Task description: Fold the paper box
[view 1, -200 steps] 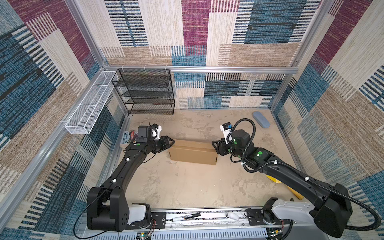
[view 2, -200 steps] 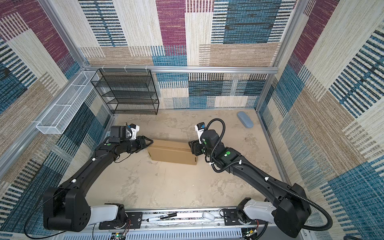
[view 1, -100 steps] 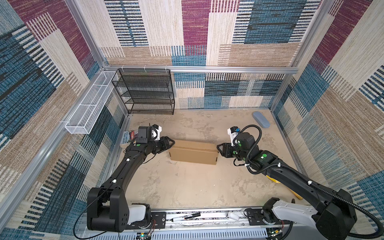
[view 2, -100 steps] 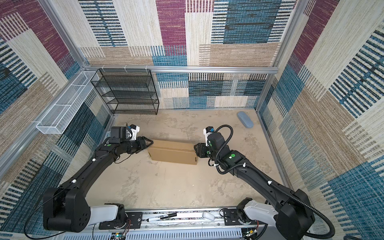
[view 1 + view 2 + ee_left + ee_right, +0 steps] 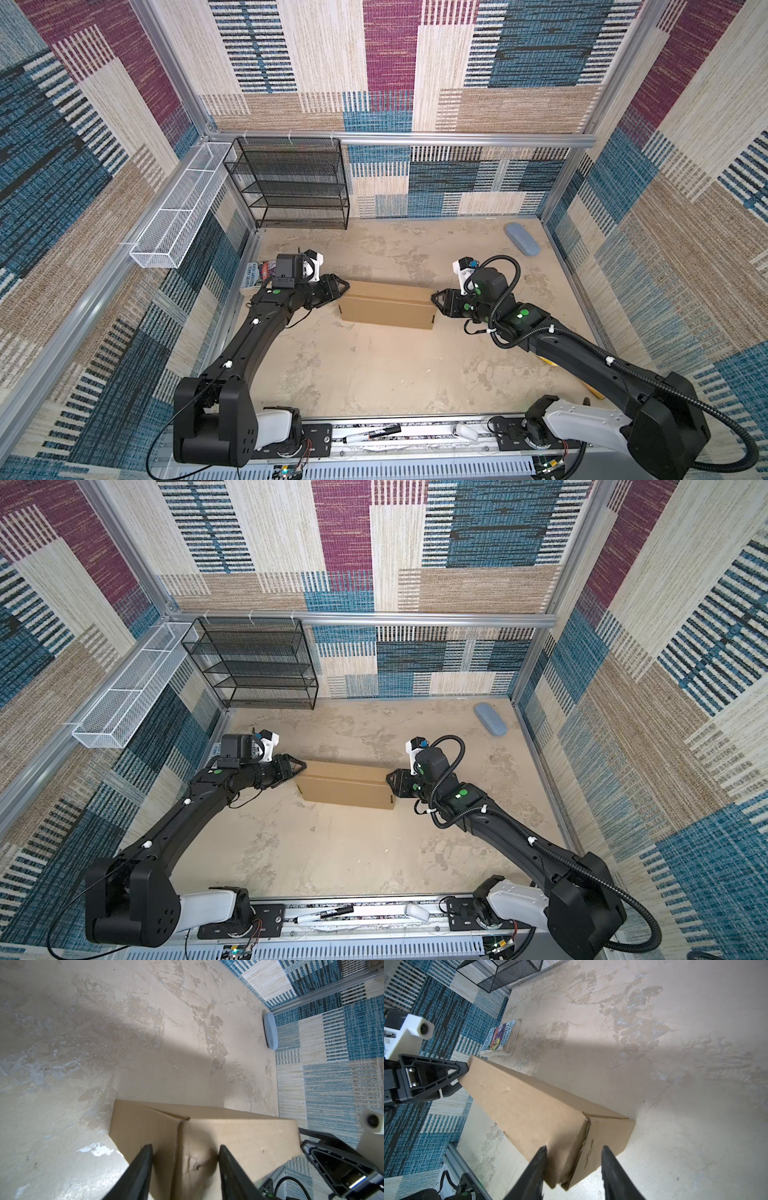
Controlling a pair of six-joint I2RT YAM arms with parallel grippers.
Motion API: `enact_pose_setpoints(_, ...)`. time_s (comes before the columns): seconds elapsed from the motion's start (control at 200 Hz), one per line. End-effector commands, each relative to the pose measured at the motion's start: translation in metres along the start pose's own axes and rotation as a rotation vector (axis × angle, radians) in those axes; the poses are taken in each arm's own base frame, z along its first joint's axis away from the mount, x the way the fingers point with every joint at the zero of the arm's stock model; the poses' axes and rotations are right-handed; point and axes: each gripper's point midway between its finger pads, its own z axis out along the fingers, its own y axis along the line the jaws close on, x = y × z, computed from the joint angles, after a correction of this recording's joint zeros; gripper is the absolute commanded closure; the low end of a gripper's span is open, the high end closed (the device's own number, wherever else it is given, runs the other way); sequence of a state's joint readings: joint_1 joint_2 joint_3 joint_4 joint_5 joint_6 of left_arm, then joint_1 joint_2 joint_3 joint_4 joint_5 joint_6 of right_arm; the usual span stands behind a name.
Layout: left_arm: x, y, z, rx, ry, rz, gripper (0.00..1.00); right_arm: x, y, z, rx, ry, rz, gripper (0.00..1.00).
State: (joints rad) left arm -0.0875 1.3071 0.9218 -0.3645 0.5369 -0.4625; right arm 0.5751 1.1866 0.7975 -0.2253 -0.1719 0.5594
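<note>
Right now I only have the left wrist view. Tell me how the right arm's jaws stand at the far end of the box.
Observer: The right jaws stand apart at that end of the box, with its corner seam between their tips.
Operator: Now report anything at the left edge of the table.
Observer: A book lies flat there, apart from the box.
Operator: Name what stands at the back.
Observer: A black wire rack stands in the back left corner, away from the box.
</note>
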Motion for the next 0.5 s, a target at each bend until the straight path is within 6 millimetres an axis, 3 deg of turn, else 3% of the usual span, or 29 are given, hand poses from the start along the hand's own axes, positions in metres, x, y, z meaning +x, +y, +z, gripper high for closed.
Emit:
enact_pose_setpoints(0.0, 0.01, 0.005, 0.001, -0.014, 0.036, -0.006, 0.47, -0.005, 0.006, 0.004, -0.041, -0.021, 0.015, 0.57)
enact_pose_setpoints(0.2, 0.012, 0.007, 0.004, -0.013, 0.041, -0.014, 0.5, 0.003, 0.002, 0.012, -0.049, 0.009, 0.02, 0.65)
enact_pose_setpoints(0.496, 0.013, 0.014, 0.011, -0.026, 0.054, -0.02, 0.66, 0.01, -0.019, 0.018, -0.019, 0.026, 0.031, 0.75)
